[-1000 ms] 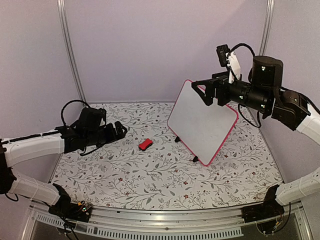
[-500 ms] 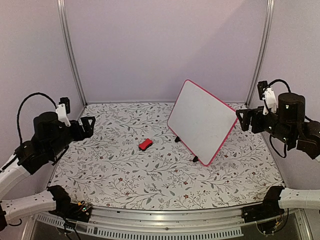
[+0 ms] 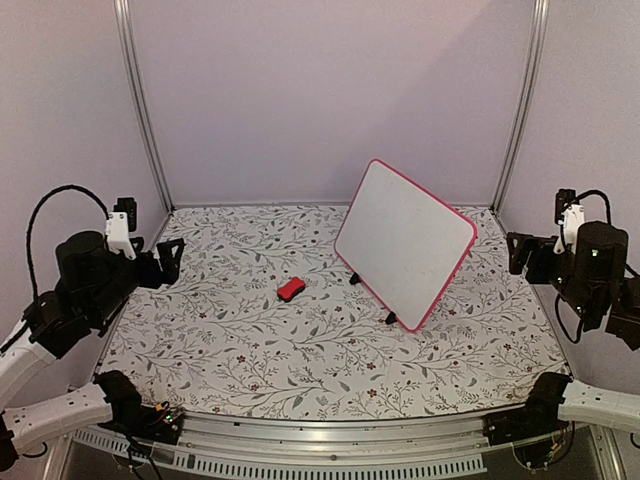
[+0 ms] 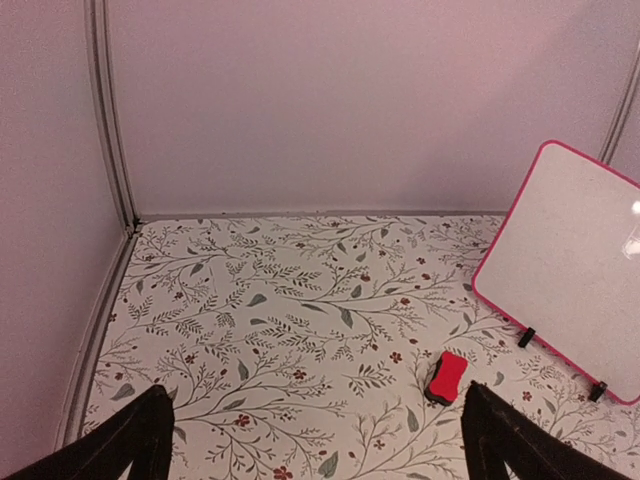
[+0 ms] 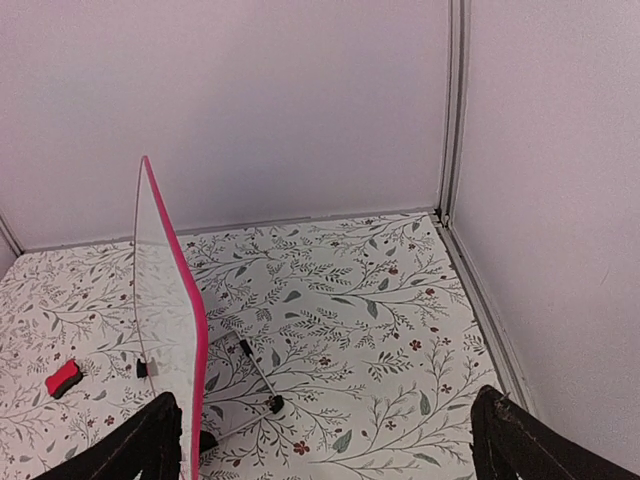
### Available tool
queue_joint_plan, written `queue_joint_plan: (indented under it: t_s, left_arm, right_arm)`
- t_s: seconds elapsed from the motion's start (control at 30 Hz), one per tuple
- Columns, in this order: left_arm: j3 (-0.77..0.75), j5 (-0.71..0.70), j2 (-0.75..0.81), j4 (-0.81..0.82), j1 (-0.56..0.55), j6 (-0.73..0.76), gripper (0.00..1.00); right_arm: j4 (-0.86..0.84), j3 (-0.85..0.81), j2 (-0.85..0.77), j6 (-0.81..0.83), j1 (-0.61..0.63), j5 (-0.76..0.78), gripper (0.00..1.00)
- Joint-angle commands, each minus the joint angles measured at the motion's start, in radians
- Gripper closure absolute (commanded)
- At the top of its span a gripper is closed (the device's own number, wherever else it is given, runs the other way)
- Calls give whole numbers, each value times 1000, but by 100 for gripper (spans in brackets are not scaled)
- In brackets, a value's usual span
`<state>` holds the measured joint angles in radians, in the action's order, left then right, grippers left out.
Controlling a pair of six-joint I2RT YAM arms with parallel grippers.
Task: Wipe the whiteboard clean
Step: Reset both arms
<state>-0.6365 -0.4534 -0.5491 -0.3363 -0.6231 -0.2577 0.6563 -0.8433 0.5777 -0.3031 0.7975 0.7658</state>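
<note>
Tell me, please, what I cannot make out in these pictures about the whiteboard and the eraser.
1. Right wrist view: the whiteboard stands nearly edge-on, so its writing face shows only as a narrow strip.
2. Left wrist view: the picture's right edge cuts off part of the whiteboard.
3. Top view: the whiteboard looks clean, but faint traces would be too small to see.
4. All views: the underside of the red eraser is hidden against the table.

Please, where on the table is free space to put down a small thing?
Left of the red eraser the tablecloth is bare up to the edge; the near strip in front of the whiteboard is bare too. Tighter only between eraser and whiteboard.
</note>
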Motion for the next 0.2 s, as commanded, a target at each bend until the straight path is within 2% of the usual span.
queue_joint_plan:
  t_s: [0.0,0.17]
  left_arm:
    - [25,39,12,11,16,37,0]
    - [25,29,24,7,31,33,0]
  right_arm:
    - [-65,14,-64,-4,-2,93,1]
    - [-82,11,-70,-3,-3,78,1]
